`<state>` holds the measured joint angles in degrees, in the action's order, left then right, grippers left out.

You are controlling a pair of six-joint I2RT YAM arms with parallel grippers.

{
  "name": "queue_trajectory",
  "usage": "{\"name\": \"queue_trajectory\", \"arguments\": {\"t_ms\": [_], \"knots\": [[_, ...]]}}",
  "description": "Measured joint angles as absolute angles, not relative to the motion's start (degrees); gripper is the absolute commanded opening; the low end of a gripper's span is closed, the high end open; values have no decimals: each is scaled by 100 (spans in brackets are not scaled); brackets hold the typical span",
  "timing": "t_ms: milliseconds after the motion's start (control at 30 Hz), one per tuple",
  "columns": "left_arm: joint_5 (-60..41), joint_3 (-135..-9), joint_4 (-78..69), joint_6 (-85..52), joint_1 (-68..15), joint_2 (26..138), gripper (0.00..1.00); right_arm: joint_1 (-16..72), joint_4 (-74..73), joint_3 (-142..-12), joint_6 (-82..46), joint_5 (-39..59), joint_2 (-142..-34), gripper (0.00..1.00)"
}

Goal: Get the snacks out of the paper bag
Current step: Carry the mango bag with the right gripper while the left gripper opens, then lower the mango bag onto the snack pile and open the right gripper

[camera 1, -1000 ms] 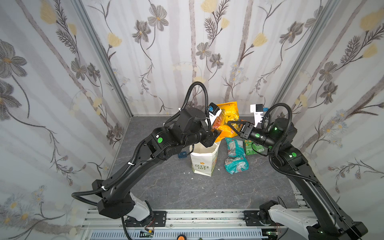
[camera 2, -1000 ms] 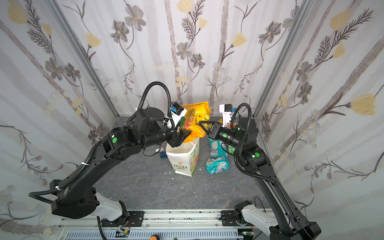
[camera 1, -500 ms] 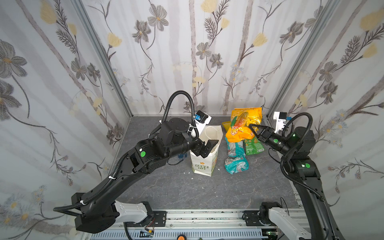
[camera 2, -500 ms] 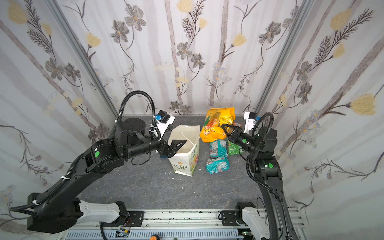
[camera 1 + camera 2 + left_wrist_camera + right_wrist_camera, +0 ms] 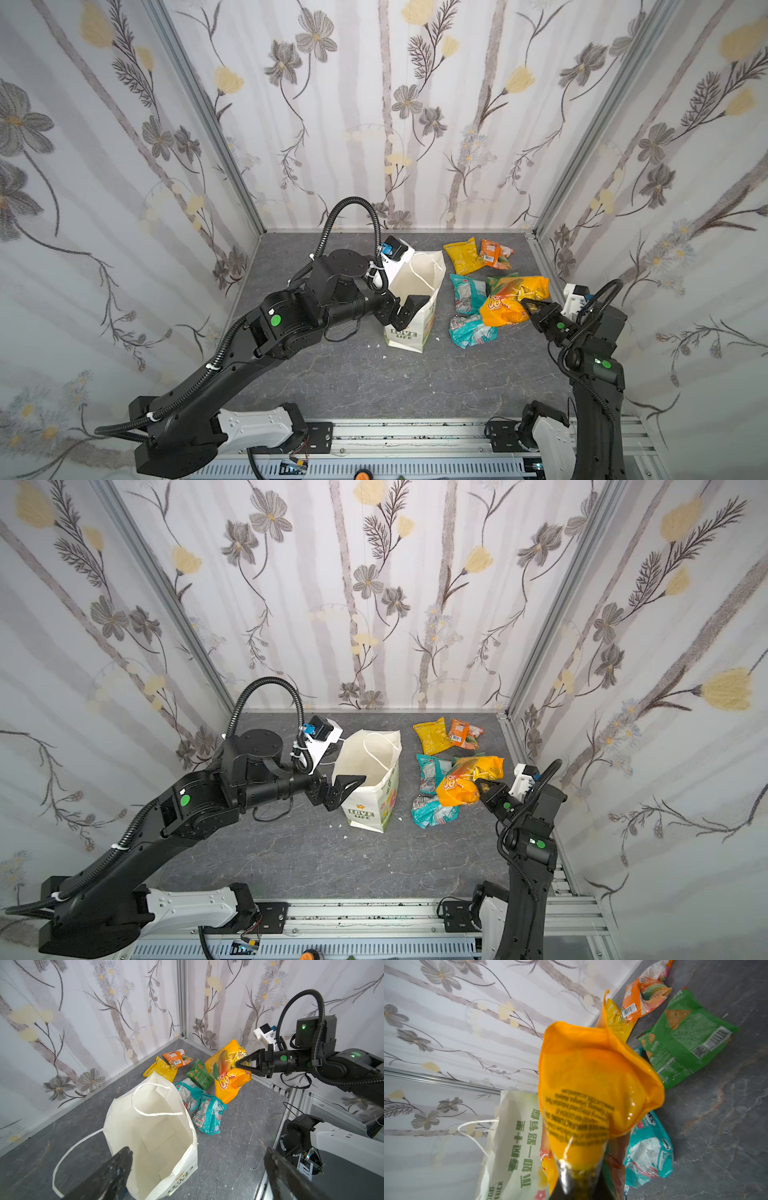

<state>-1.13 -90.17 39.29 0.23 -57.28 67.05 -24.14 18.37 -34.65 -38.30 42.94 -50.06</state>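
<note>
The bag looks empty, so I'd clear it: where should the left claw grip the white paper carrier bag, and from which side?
Probably the rim wall of the white paper carrier bag nearest the open left claw, approached from above, one finger inside the mouth. The bag stands upright and gapes, leaving that thin edge free; its cord handles hang limp.

Paper bag: "LOVE LIFE"; side perhaps "GOOD LUCK".

Matt paper bag, glossy crinkly orange packet, tabletop perhaps stone.
</note>
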Motion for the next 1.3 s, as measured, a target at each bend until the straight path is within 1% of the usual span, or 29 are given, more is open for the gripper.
{"name": "queue_trajectory", "arguments": {"t_ms": [133, 300, 567, 633, 667, 800, 933, 1100, 1167, 1233, 1300], "knots": [[-113, -8943, 3927, 23, -5728, 6667, 100, -2521, 1787, -3157, -3544, 3999, -5345, 0], [-130, -8901, 3927, 25, -5728, 6670, 100, -2574, 1638, -3020, -3301, 3754, -6106, 0], [-126, -8899, 3927, 82, -5728, 6676, 100, -2582, 867, -2655, -3079, 3785, -6836, 0], [-126, -8901, 3927, 110, -5728, 6694, 100, -2582, 685, -2530, -3022, 3824, -6936, 2], [-126, -8901, 3927, 110, -5728, 6705, 100, -2582, 600, -2473, -2987, 3837, -6973, 5], [-126, -8901, 3927, 113, -5728, 6729, 100, -2582, 314, -2224, -2928, 3811, -7096, 20], [-126, -8901, 3927, 115, -5728, 6731, 100, -2582, 329, -2040, -2930, 3533, -7131, 47], [-123, -8901, 3927, 113, -5728, 6726, 100, -2582, 449, -1944, -2971, 3181, -7035, 69], [-102, -8901, 3927, 113, -5728, 6707, 100, -2582, 552, -1890, -3079, 3013, -6910, 79], [-54, -8888, 3927, 110, -5728, 6665, 100, -2582, 631, -1855, -3146, 2836, -6755, 88], [5, -8860, 3922, 108, -5728, 6608, 100, -2582, 716, -1817, -3229, 2652, -6517, 93]]}}
